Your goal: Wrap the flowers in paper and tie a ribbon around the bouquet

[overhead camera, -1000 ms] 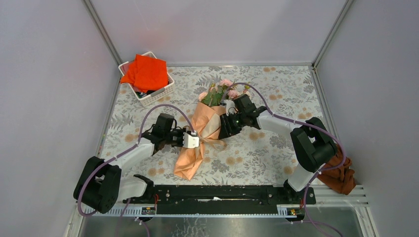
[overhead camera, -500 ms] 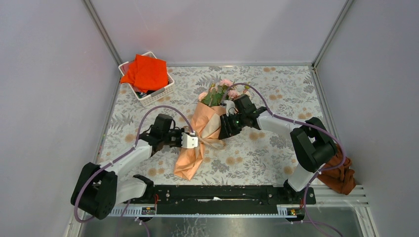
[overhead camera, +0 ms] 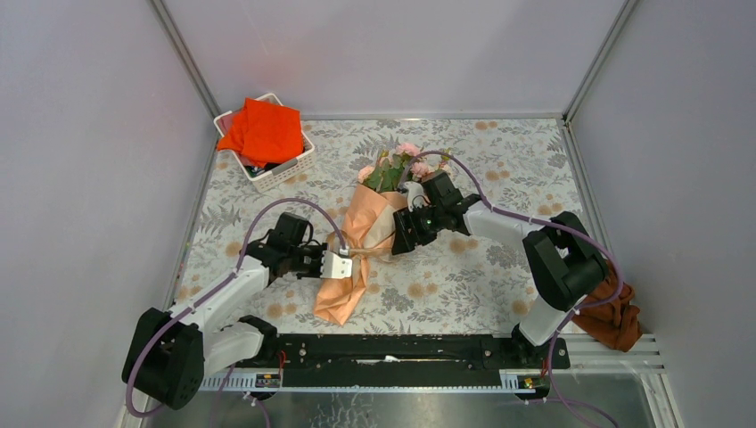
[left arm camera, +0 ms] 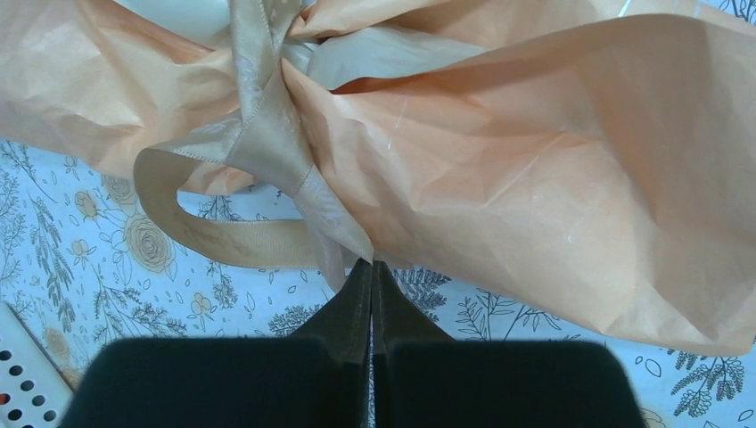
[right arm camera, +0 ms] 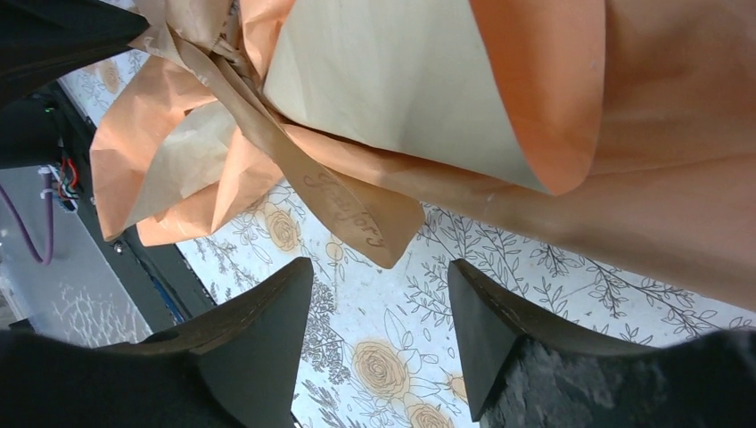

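In the last second the two grippers have swapped roles. The left gripper (left arm camera: 372,267) has pressed together on the end of the tan ribbon (left arm camera: 267,143). It has also drawn back a little toward the near-left of the desk (overhead camera: 481,285), away from the bouquet (overhead camera: 370,232). The right gripper (right arm camera: 379,276) has spread. Its wrist view shows the other ribbon tail lying free on the patterned desk, beyond the fingertips and touching neither.

We read this as a tightening pull: the ribbon is already crossed around the waist of the peach-orange paper (left arm camera: 535,178), with one loop standing out beside the knot. The left side is taking up slack while the right has let go, perhaps to take a fresh hold. The wrapping looks done and the tie is partly made. We cannot tell whether the knot is snug.

The bouquet lies mid-desk, its pink roses (overhead camera: 392,169) pointing to the far side and the paper tail toward the arm bases.

The left arm (overhead camera: 223,290) reaches low from the near-left corner, its forearm angled inward and its gripper aimed at the bouquet's waist. The right arm (overhead camera: 508,223) has its elbow raised on the right. Its forearm stretches left, and its gripper hangs just beside the paper's right edge, below the blooms.
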`<state>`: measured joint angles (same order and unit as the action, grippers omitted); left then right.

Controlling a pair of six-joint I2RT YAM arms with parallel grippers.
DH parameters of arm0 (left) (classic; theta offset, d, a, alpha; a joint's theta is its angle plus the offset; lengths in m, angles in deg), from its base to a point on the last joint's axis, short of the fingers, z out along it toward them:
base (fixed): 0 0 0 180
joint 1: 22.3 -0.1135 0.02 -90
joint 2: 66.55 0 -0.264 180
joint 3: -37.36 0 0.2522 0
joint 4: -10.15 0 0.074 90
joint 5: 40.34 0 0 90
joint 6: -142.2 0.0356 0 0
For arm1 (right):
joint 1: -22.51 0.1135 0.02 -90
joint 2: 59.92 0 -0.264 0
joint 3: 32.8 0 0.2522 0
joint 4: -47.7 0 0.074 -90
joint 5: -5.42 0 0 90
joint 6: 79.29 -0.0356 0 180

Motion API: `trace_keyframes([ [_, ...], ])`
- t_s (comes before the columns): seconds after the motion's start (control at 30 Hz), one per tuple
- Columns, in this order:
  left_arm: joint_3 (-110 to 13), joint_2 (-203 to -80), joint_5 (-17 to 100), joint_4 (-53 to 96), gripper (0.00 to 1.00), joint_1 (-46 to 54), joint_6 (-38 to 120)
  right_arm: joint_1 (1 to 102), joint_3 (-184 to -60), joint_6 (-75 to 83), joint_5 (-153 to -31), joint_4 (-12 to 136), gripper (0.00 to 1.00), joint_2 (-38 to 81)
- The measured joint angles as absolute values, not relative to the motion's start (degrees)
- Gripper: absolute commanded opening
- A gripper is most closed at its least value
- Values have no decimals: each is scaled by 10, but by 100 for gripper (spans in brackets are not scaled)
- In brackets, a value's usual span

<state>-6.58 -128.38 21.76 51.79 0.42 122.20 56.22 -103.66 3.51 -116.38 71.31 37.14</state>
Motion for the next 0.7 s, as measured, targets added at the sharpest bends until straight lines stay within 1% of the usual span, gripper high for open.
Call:
trace_keyframes([
  [0.1,-73,-1284,217,523,6,4,1219,565,-1032,37,-1161,708,69,375],
  [0.43,-87,-1280,218,528,11,1,1207,614,-1022,51,-1164,664,69,425],
  [0.5,-88,-1280,220,523,17,1,1203,619,-1023,54,-1161,657,69,426],
  [0.57,-88,-1280,221,519,20,-1,1199,622,-1023,54,-1160,652,68,428],
  [0.63,-90,-1281,221,517,23,-3,1196,623,-1023,53,-1159,644,65,430],
  [0.7,-92,-1281,220,515,29,-3,1191,627,-1023,53,-1156,635,62,433],
])
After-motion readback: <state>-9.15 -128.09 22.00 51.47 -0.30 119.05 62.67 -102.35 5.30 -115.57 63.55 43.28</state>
